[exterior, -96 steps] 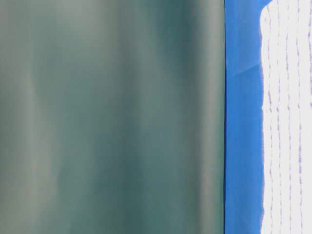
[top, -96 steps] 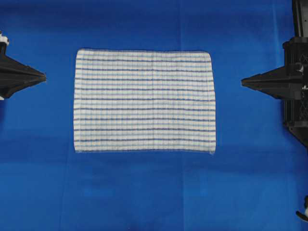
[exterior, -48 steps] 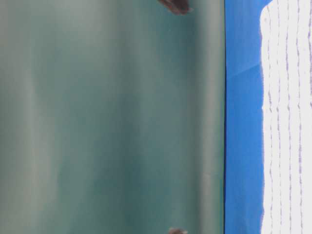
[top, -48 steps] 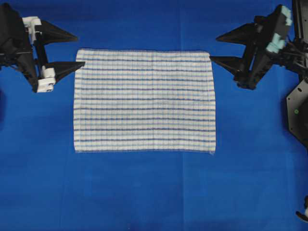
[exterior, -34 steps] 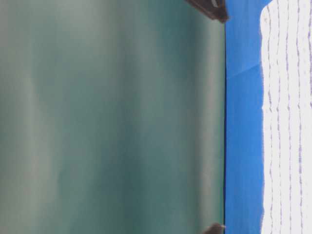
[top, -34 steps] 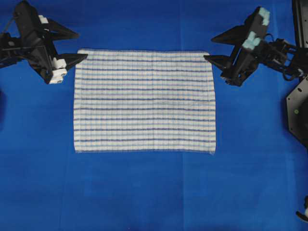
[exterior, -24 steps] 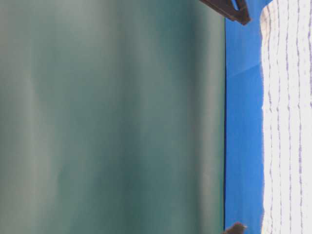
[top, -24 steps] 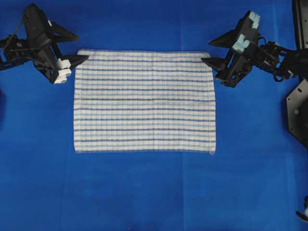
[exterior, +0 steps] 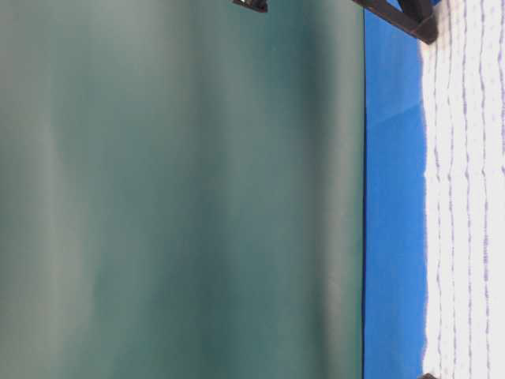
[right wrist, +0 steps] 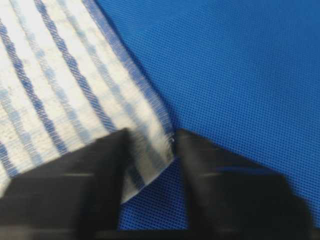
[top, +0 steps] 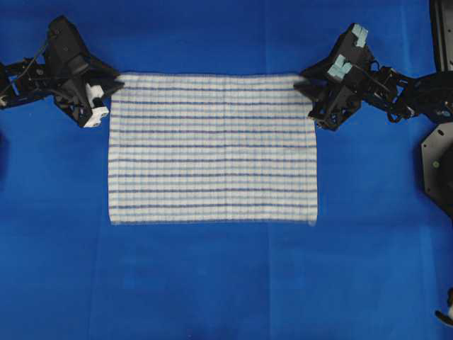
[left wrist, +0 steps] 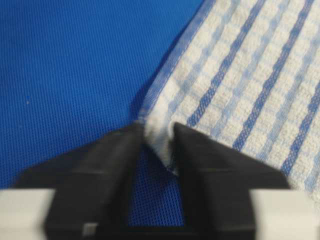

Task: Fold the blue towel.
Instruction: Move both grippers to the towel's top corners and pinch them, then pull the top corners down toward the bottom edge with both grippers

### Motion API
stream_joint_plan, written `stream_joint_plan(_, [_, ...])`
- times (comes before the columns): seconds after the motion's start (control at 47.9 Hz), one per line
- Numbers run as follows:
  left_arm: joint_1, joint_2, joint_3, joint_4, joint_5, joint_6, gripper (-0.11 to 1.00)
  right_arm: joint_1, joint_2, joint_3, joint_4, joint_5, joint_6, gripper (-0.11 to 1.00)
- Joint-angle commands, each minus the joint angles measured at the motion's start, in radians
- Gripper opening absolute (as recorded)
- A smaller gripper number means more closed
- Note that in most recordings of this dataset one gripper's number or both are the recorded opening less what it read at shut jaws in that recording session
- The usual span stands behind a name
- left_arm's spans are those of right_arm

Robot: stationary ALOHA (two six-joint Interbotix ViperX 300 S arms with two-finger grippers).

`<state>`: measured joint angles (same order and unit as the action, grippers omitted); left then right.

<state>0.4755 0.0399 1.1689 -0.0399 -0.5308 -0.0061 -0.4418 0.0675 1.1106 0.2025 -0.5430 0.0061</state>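
Blue towel [top: 212,149]: white weave, thin dark-blue and light-blue stripes, spread flat and unfolded on the tabletop [top: 212,283], which wears a plain solid-blue covering. Long edges running across the overhead view; stripes parallel to them. Left pincer [top: 113,86] at the towel's far-left corner, arm reaching in from the left edge of the overhead view. Left wrist view: black fingers [left wrist: 112,160] drawn narrow, a small bunch of the towel [left wrist: 240,80] corner standing up pinched between them, cloth touching both inner faces; rest of the corner lying flat on the covering [left wrist: 65,65] beyond the tips. Right pincer [top: 306,83] at the towel's far-right corner, arm reaching in from the right edge, pale teal pieces showing on top of its wrist. Right wrist view: fingers [right wrist: 100,170] narrowed on the towel [right wrist: 60,85] corner, hem edge lying in the gap between them; frame motion-blurred, so whether the cloth is truly clamped cannot be told. Near edge and both near corners of the towel lying flat, well apart from either pincer. Table-level view mostly filled by a blurred green surface [exterior: 181,189]; strip of blue covering and a bright band of towel [exterior: 465,197] at its right side, dark arm part just touching the towel's top end there.
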Motion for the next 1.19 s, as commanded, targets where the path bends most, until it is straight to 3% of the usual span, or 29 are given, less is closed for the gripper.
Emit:
stream_joint_plan(0.0, [0.002, 0.002, -0.005, -0.003, 0.0, -0.003, 0.15, -0.002, -0.008, -0.009, 0.002, -0.008, -0.003, 0.29])
stream_joint_plan(0.063, [0.0, 0.003, -0.005, -0.002, 0.002, -0.008, 0.05, 0.0, -0.008, -0.008, 0.002, -0.008, -0.003, 0.16])
stream_joint_plan(0.167, [0.0, 0.002, -0.008, -0.002, 0.002, -0.009, 0.03, 0.003, -0.008, -0.008, 0.002, -0.003, -0.003, 0.04])
stream_joint_plan(0.438, [0.0, -0.02, -0.02, -0.002, 0.002, -0.005, 0.03, 0.009, -0.054, 0.0, 0.002, 0.005, -0.003, 0.04])
stream_joint_plan(0.689, [-0.015, -0.127, -0.028, -0.002, 0.055, 0.006, 0.03, 0.009, -0.155, 0.008, 0.002, 0.092, -0.008, 0.04])
stream_joint_plan(1.044, [-0.063, -0.227, -0.021, -0.002, 0.115, -0.006, 0.03, 0.012, -0.212, 0.023, 0.0, 0.124, -0.008, 0.04])
stream_joint_plan(1.169, [-0.1, -0.253, -0.018, -0.002, 0.121, -0.008, 0.03, 0.049, -0.222, 0.025, 0.002, 0.127, -0.003, 0.04])
